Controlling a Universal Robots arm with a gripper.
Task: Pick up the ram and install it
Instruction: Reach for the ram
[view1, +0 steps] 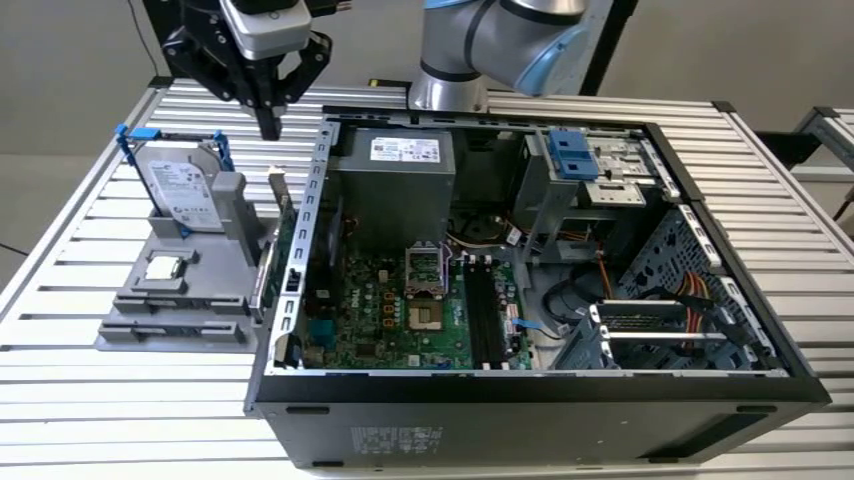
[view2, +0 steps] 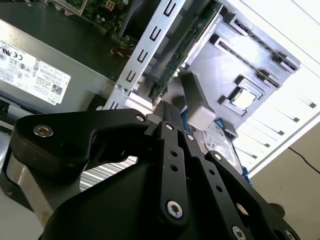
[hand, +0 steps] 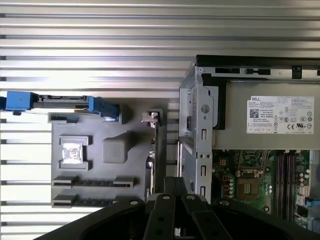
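The pincer (view1: 271, 128) hovers with its fingers pressed together, holding nothing, above the ram (view1: 279, 195). The ram stands on edge in the grey holder (view1: 174, 305), just beside the open case (view1: 534, 400), on the surface (view1: 80, 410).

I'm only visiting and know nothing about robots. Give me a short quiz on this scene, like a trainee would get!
1. Fill in: the hard drive stands in a ___ frame.
2. True or false: the ram is already seated in the motherboard.
3. The hand hangs closest to: A the ram, B the motherboard, C the orange cables.
Key: 1 blue; 2 false, it stands in the grey holder outside the case; 3 A.
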